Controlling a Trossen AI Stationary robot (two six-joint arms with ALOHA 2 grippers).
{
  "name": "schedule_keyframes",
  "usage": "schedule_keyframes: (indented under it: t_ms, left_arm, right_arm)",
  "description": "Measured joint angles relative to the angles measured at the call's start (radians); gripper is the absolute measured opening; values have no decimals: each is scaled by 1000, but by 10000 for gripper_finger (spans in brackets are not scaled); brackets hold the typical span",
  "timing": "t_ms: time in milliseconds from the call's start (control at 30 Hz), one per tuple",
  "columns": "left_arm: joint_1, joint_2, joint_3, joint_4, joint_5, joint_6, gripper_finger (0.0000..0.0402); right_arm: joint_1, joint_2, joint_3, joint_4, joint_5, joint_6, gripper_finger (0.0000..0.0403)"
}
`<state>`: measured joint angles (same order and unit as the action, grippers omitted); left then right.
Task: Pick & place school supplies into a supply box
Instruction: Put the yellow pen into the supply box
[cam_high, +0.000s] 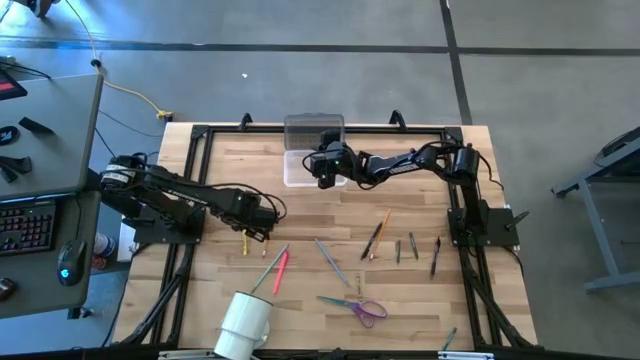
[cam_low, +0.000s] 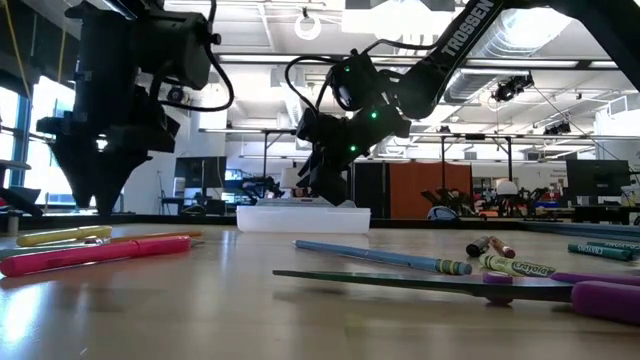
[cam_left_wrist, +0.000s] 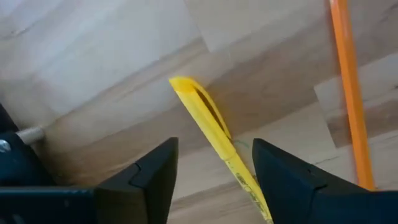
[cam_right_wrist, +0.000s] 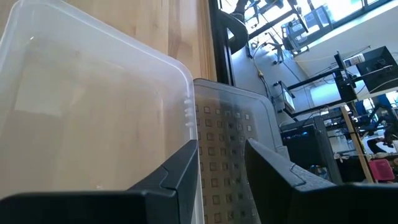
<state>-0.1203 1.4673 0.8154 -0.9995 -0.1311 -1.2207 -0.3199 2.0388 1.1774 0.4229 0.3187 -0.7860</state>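
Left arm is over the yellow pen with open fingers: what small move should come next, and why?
Probably lower the left gripper and close on the yellow pen. The pen lies flat on the table between the open fingers, not yet gripped. The right gripper hangs over the supply box, holding nothing.

The left arm reached in from the tabletop's left edge, its left gripper (cam_high: 258, 229) low over the wood with both fingers (cam_left_wrist: 152, 171) spread apart and the yellow pen between them, not yet gripped. The right arm stretched from the right edge toward the far middle, its right gripper (cam_high: 325, 176) empty, fingers parted.
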Motion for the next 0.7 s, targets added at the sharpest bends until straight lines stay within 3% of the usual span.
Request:
schedule_keyframes:
  t_ms: [333,700]
  left_arm:
    - [-64,111,0,49,40,-93,200]
    - [-71,132,-43,162,7,-24,193]
  right_arm:
    - [0,0,0,1,0,0,117]
    - [0,0,0,3,0,0,117]
